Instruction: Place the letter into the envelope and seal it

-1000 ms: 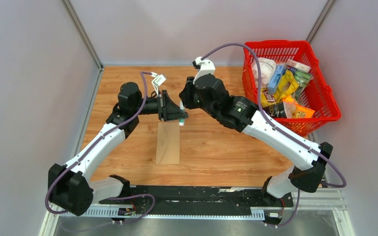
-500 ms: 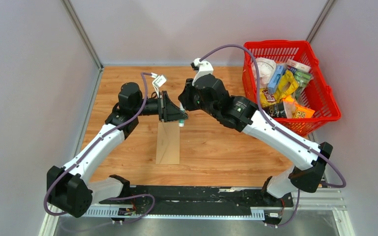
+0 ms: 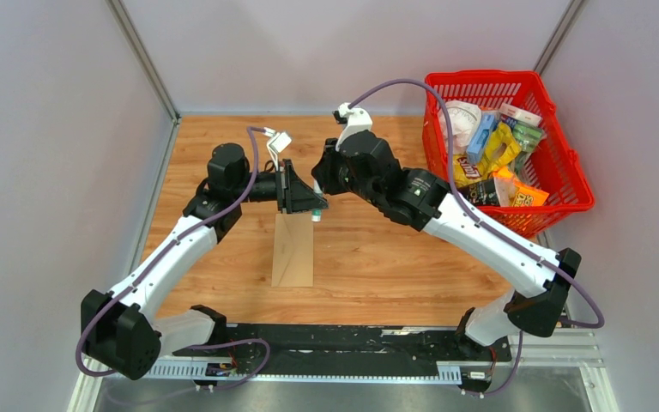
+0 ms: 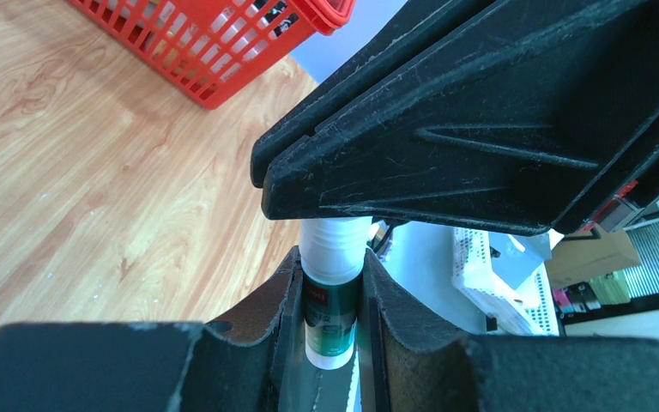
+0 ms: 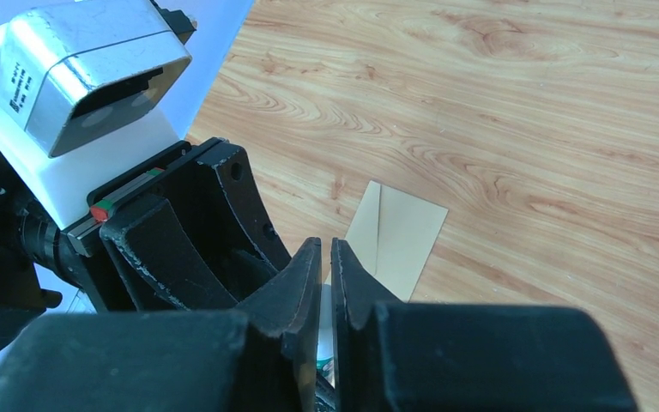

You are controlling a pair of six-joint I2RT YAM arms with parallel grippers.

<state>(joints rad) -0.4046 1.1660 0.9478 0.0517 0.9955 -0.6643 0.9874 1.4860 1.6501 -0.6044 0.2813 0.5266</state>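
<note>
The tan envelope (image 3: 293, 249) lies flat on the wooden table below both grippers, and part of it shows in the right wrist view (image 5: 395, 236). The letter is out of view. My left gripper (image 3: 314, 206) (image 4: 330, 262) is shut on a green-and-white glue stick (image 4: 332, 309) (image 3: 317, 215), which it holds by the body high above the table. My right gripper (image 3: 320, 187) (image 5: 326, 245) meets it from the opposite side. Its jaws stand almost together over the stick's white cap (image 4: 335, 245), and its fingers (image 4: 446, 129) cover the cap's top.
A red basket (image 3: 566, 163) (image 4: 214, 51) full of snack packets stands at the back right. Grey walls enclose the table on the left, back and right. The arms' base rail runs along the near edge.
The right wrist has edged slightly toward the left gripper. The left arm, glue stick and envelope have not moved.
</note>
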